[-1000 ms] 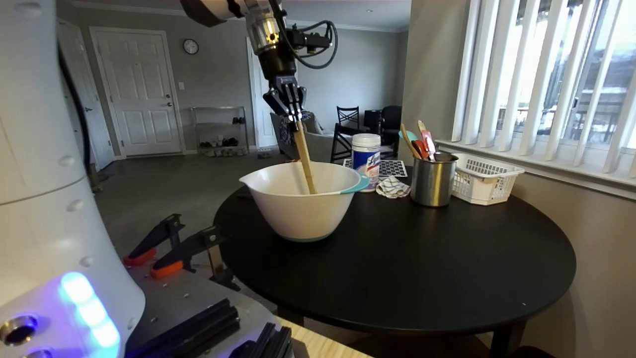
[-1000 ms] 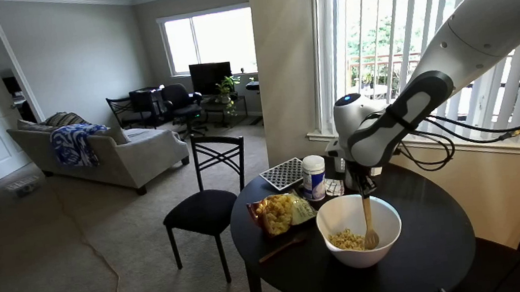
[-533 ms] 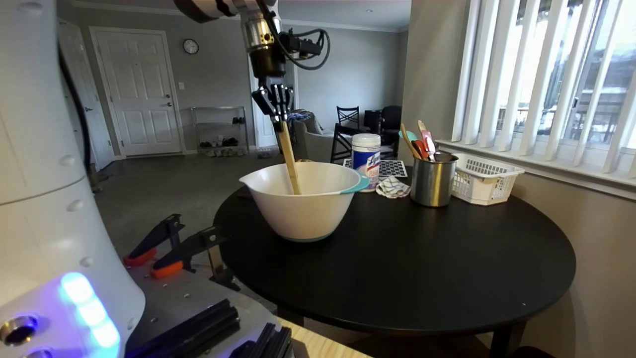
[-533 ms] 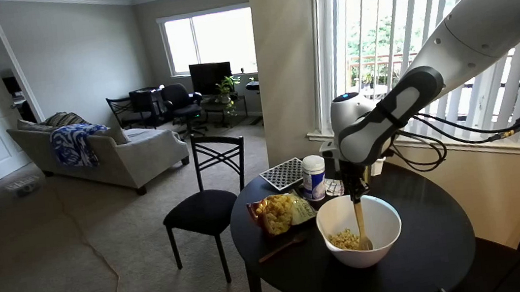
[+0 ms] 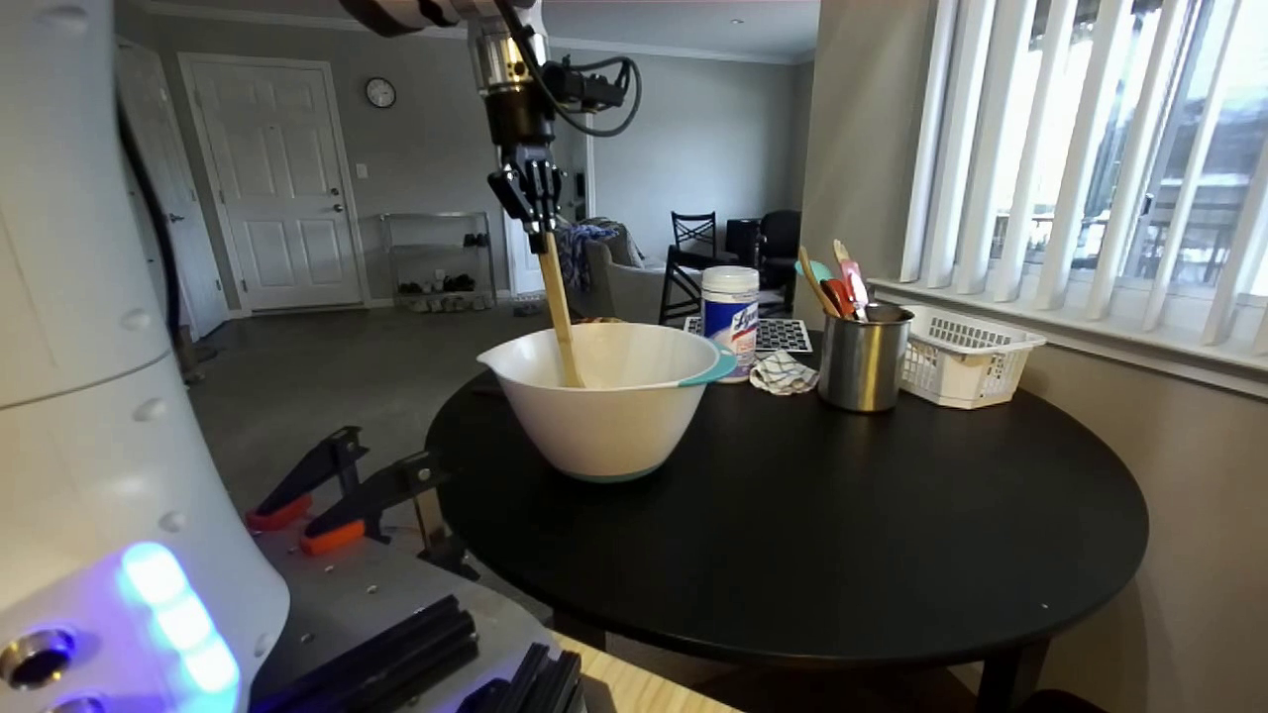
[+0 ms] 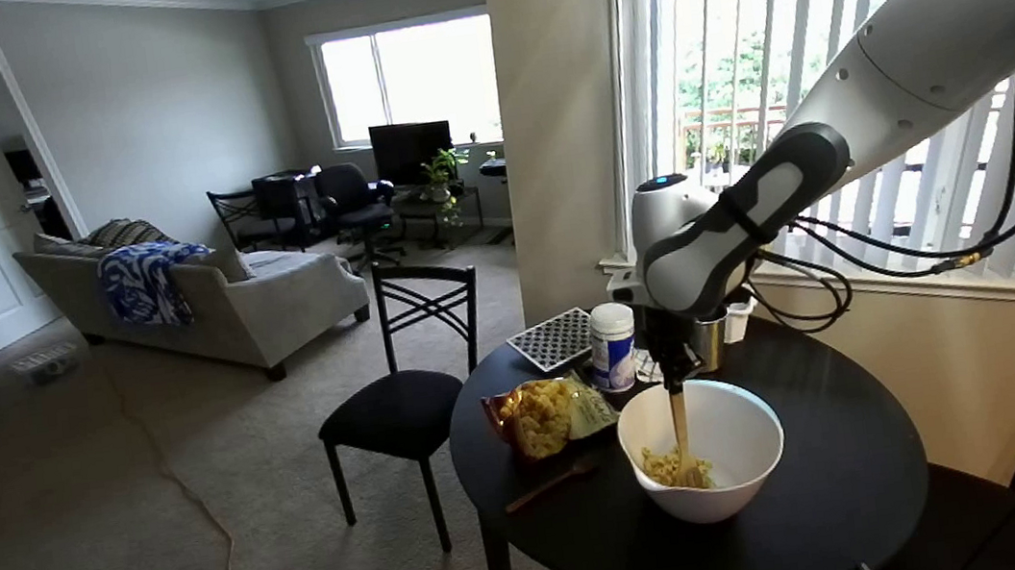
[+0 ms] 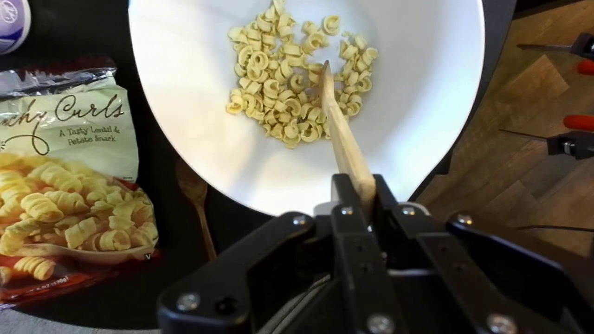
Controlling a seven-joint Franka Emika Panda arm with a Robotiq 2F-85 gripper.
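Observation:
My gripper is shut on the handle of a wooden spoon, its fingers pressed against both sides. The spoon slants down into a large white bowl with a teal handle and spout. Its slotted head rests among pale yellow curl-shaped pieces on the bowl's bottom, as the wrist view shows. In an exterior view the spoon stands almost upright near the bowl's left part, amid the curls. The gripper hangs above the bowl's rim. Beyond the rim, the curls are hidden in an exterior view.
A snack bag and a second wooden spoon lie on the round black table beside the bowl. Behind stand a wipes canister, a crumpled cloth, a steel utensil pot and a white basket. A chair stands close by.
My gripper and the held spoon have shifted left in both exterior views. The spoon's head has moved from the side of the curls in among them. The bowl has stayed put.

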